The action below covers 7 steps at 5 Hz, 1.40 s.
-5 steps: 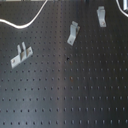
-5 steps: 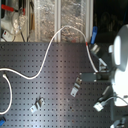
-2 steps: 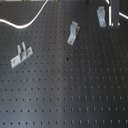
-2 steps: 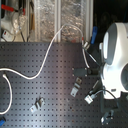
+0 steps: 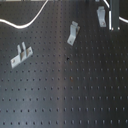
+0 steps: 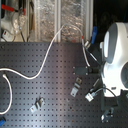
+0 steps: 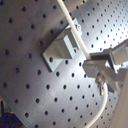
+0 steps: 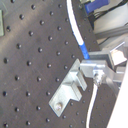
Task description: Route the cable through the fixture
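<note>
First wrist view: white cable (image 7: 71, 26) runs down beside metal bracket (image 7: 61, 46), into tool (image 7: 102, 75), whose fingers pinch it closed. Second exterior view: cable (image 6: 45, 61) snakes across black perforated desk (image 6: 30, 85) toward arm (image 6: 114, 55) on second exterior view's right.

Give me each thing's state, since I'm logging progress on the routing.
cable: slack, curving across the pegboard; appears to pass over one bracket in the second wrist view.
hand: shut on the cable beside that bracket.
bracket at the hand: no cable in it yet.
middle bracket: no cable.
far-left bracket: no cable.
</note>
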Tool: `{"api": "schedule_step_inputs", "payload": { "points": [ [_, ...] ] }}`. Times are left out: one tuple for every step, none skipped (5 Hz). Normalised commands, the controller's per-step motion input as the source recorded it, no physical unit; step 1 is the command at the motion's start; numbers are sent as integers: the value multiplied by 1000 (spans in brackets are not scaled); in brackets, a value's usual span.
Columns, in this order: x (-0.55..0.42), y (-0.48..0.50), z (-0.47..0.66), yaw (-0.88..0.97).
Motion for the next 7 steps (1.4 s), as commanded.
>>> {"api": "schedule_step_inputs", "payload": {
  "points": [
    [22,78,374,0],
    [32,209,324,0],
    [-24,342,242,0],
    [-26,364,285,89],
    [-120,83,400,6],
    [-156,7,403,0],
    [-101,20,334,0]
  ]
}}
